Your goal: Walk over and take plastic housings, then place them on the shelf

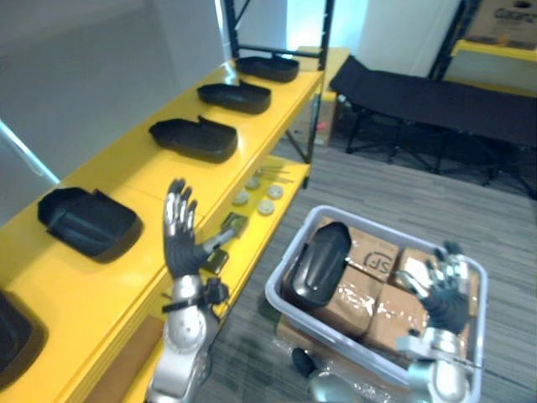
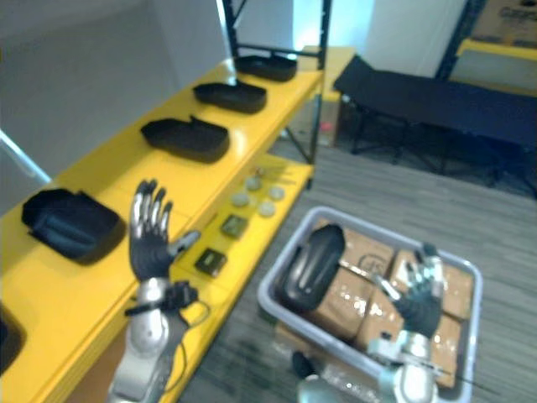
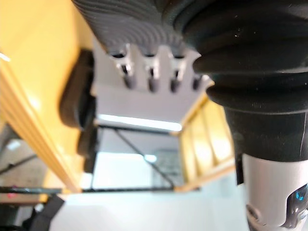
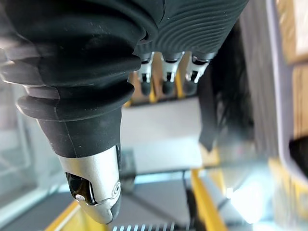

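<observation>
By shelf (image 1: 138, 178), L hand (image 1: 179, 233) spread, empty; R hand (image 1: 445, 292) spread over bin (image 1: 273, 290) w/ housing (image 1: 320, 262), printed cartons (image 1: 373, 294).

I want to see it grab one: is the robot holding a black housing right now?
No, the left hand and right hand are both open and empty; one black housing lies in the grey bin.

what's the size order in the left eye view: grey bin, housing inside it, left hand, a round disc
1. grey bin
2. housing
3. left hand, close to the housing in length but nearer the camera, so unsure
4. round disc
</observation>
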Robot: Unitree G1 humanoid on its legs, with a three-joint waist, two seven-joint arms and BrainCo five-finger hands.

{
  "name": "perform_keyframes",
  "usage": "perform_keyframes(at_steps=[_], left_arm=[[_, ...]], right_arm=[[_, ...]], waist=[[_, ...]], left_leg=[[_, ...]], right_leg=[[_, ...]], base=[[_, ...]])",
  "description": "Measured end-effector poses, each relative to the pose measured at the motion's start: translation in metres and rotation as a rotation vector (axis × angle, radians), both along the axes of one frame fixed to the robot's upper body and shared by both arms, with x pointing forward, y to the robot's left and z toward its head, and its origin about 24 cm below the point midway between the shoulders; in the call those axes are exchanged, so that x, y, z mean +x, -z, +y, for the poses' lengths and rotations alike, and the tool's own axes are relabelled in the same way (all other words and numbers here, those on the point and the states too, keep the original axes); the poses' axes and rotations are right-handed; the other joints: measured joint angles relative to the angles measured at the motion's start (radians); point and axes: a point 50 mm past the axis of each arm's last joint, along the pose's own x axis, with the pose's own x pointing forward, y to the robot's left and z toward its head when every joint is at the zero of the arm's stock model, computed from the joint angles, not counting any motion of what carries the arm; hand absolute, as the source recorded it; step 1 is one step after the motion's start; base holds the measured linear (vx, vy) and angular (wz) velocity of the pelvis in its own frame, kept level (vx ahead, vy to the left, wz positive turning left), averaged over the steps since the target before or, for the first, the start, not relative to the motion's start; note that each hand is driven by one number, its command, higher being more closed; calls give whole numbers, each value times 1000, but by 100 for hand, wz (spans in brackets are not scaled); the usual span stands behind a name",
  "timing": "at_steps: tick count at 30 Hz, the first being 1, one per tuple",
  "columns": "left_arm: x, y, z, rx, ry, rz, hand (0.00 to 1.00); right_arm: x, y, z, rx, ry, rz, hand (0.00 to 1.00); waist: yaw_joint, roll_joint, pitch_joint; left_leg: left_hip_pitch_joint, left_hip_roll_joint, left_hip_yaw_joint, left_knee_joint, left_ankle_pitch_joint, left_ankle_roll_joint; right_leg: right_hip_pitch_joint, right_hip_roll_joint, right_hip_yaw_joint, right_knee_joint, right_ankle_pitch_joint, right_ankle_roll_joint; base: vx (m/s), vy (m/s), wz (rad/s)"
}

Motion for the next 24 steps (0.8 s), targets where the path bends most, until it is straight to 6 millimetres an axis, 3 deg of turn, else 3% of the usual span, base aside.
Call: perform_keyframes(at_steps=[2, 4, 9, 10, 11, 12, 13, 14, 19, 23, 24], left_arm=[[-1, 0, 1, -10, -11, -2, 0], [-2, 1, 2, -15, -22, 0, 0], [-8, 4, 9, -13, -57, -5, 0], [-8, 4, 9, -16, -63, -3, 0], [-8, 3, 9, -28, -71, -16, 0], [-8, 3, 9, -29, -72, -19, 0], [-8, 2, 8, -31, -71, -31, 0], [-7, 2, 4, -38, -58, -38, 0], [5, -11, -15, -49, 52, -114, 0], [9, -9, -20, -25, 95, -105, 0], [7, -6, -17, -12, 77, -84, 0]], right_arm=[[7, -5, 5, 0, -27, -29, 0], [11, -8, 13, 12, -57, -44, 0], [10, -5, 20, 46, -73, -32, 0], [9, -4, 21, 60, -75, -24, 0], [10, -3, 25, 84, -95, -24, 0], [10, -3, 26, 86, -99, -24, 0], [10, -3, 28, 88, -110, -23, 0], [10, -3, 28, 88, -110, -22, 0], [6, 2, 25, 138, -11, 6, 0], [-9, 14, 17, 162, 61, 65, 0], [-13, 16, 18, 161, 45, 77, 0]], waist=[[17, 3, 0], [34, 0, 2], [51, -24, 6], [52, -23, 7], [56, 0, 8], [57, 0, 7], [53, -14, 0], [54, -9, 2], [67, 3, 9], [78, -16, 21], [79, -38, 26]], left_leg=[[-9, 2, -1, -19, -35, -34], [-9, 0, -2, -49, -70, -46], [-27, -37, -4, -65, -109, -44], [-28, -36, -2, -66, -106, -38], [-31, -19, -4, -66, -107, -34], [-31, -18, -5, -66, -107, -35], [-28, -17, -9, -63, -108, -37], [-29, -12, -28, -55, -111, -39], [-61, 26, -41, 76, -128, -65], [-4, 50, 64, 123, -217, -52], [11, 49, 126, 130, -215, -52]], right_leg=[[-39, -1, -25, 21, 12, -9], [-56, -7, -39, 27, 33, 9], [-71, -50, -47, 18, 30, 7], [-71, -56, -55, 17, 19, -5], [-96, -52, -107, 76, 6, -22], [-106, -49, -119, 104, 6, -21], [-125, -48, -157, 162, -24, 1], [-122, -46, -175, 174, -37, 25], [-113, -24, -222, 231, -38, 50], [-87, 14, -206, 235, 3, 69], [-64, -4, -211, 154, 32, 45]], base=[[-115, 95, 1], [-127, 91, 8], [-149, 53, 5], [-39, -23, -2], [0, 0, 0], [18, -61, 11], [50, -49, 26], [66, -63, 37], [51, -44, 25], [-153, 26, -73], [-339, 18, -118]])
